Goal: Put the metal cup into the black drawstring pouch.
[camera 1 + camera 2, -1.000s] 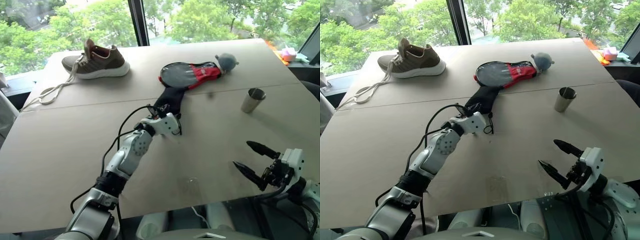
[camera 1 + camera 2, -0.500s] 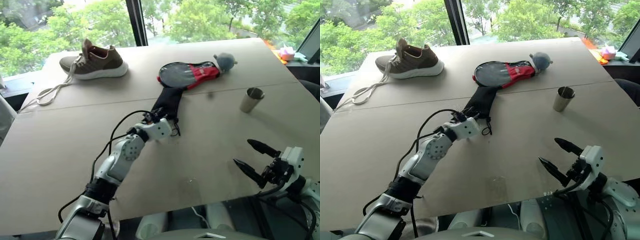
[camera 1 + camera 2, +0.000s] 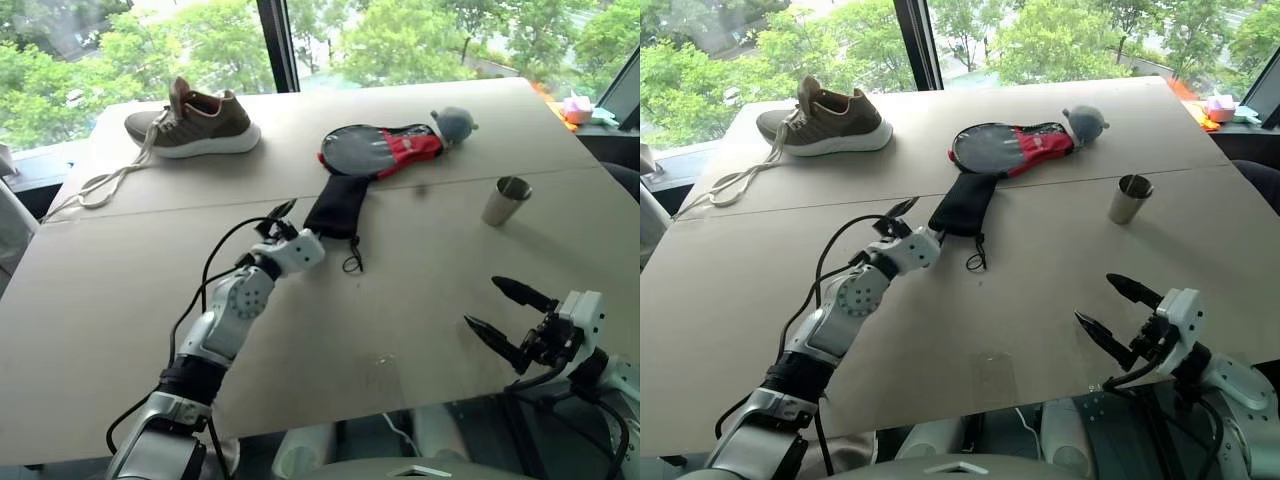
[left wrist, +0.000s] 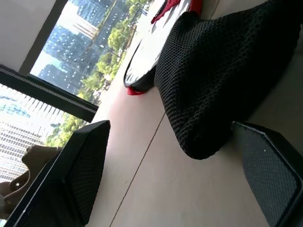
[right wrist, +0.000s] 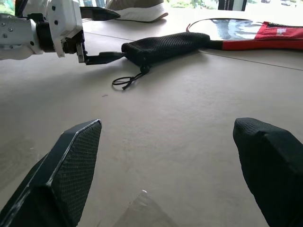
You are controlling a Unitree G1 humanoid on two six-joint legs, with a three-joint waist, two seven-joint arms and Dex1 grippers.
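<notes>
The black drawstring pouch [image 3: 335, 207] lies flat on the table, its far end against the paddle case and its cord [image 3: 352, 262] trailing toward me. My left gripper [image 3: 292, 222] is open at the pouch's near end, and one of its fingers [image 5: 102, 57] reaches the fabric. The left wrist view has the pouch [image 4: 222, 71] lying loose between the spread fingers. The metal cup [image 3: 505, 200] stands upright at the right of the table, apart from both arms. My right gripper [image 3: 482, 303] hangs open and empty near the front right edge.
A black-and-red paddle case [image 3: 385, 148] with a grey ball [image 3: 455, 122] at its end lies behind the pouch. A brown shoe [image 3: 195, 125] with long laces sits at the far left. A seam crosses the table [image 3: 450, 260]. Windows stand behind.
My left gripper has opened, let go of the pouch and drawn a little to the left. The pouch now lies flat. The right arm has kept still.
</notes>
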